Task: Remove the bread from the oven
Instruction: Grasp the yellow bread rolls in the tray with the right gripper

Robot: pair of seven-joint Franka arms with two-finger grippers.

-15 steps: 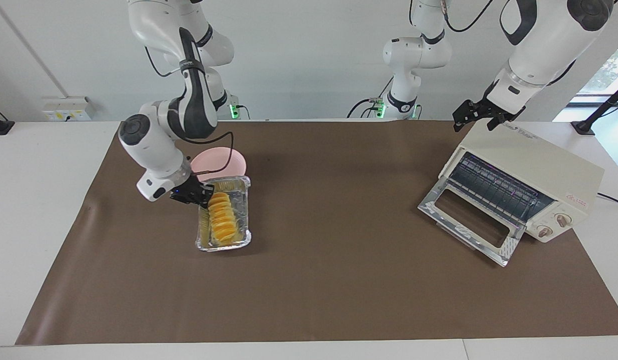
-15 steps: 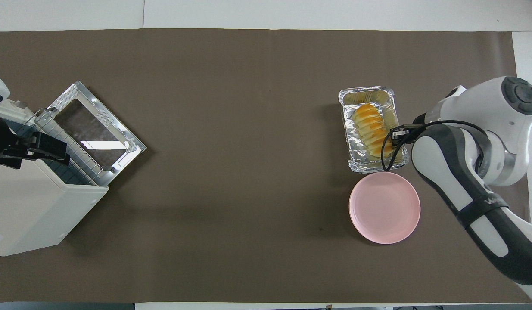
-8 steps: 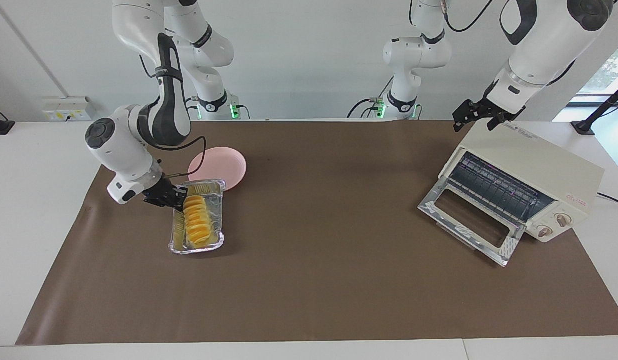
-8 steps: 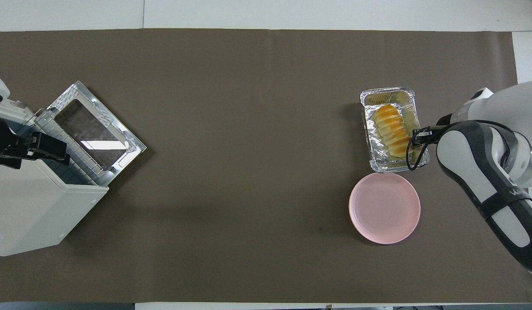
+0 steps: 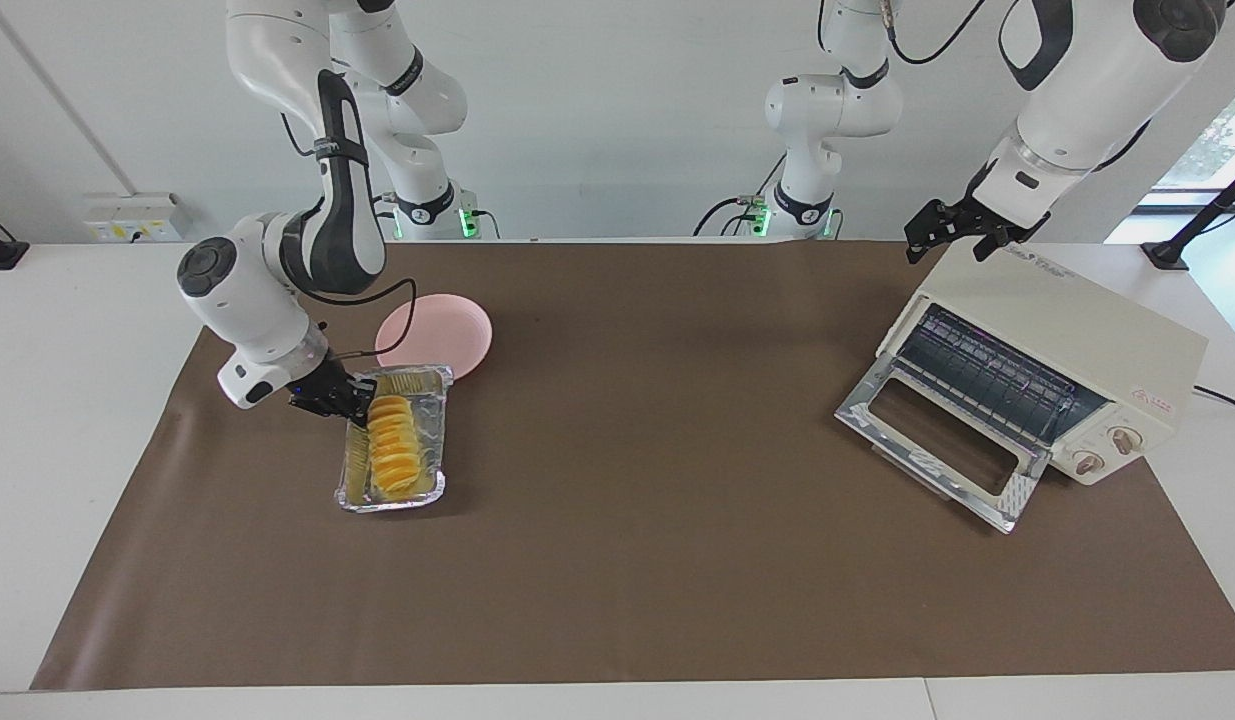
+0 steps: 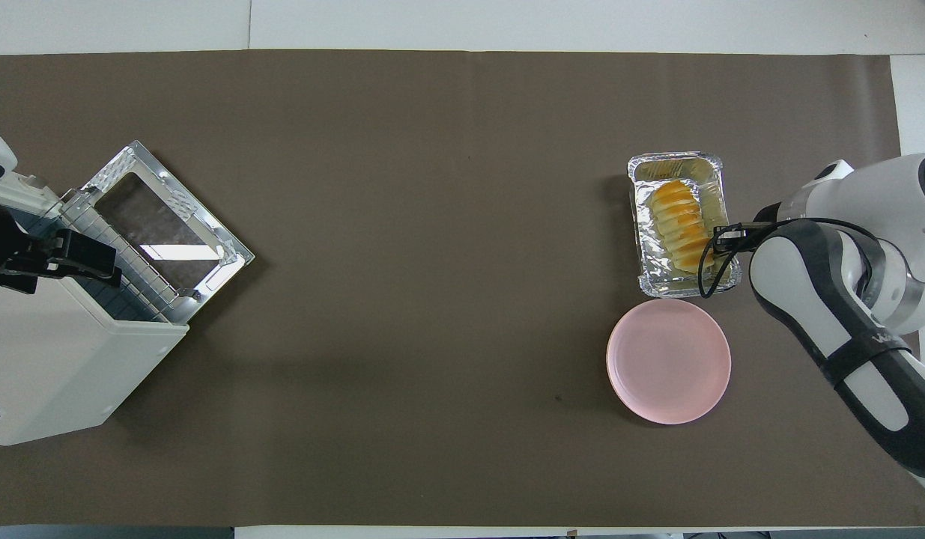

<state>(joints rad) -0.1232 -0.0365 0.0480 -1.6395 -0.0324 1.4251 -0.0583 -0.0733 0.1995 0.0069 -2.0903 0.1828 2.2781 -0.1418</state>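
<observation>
1. Bread (image 5: 392, 446) lying in foil tray (image 5: 352, 490), on brown mat (image 5: 627, 560) over bench (image 5: 67, 330), toward right arm's end.
2. Tray just beside pink plate (image 5: 457, 330), farther from robots than plate; edges close, contact unclear.
3. Right tool (image 5: 349, 402) down at tray's rim, at the end nearer to plate, pinched shut on tray's wall.
4. Same grip in overhead view: right tool (image 6: 720, 236) at tray (image 6: 642, 224) edge, alongside bread (image 6: 683, 224); plate (image 6: 668, 363) nearer to robots.
5. Oven (image 5: 1067, 330) well apart from plate, at left arm's end, turned slantwise, door (image 5: 937, 440) dropped flat open, wire rack (image 5: 987, 380) bare.
6. Left tool (image 5: 952, 230) hovering over oven's open front, fingers spread wide, holding nothing.
7. Overhead: left tool (image 6: 73, 254) over rack edge of oven (image 6: 58, 359).
</observation>
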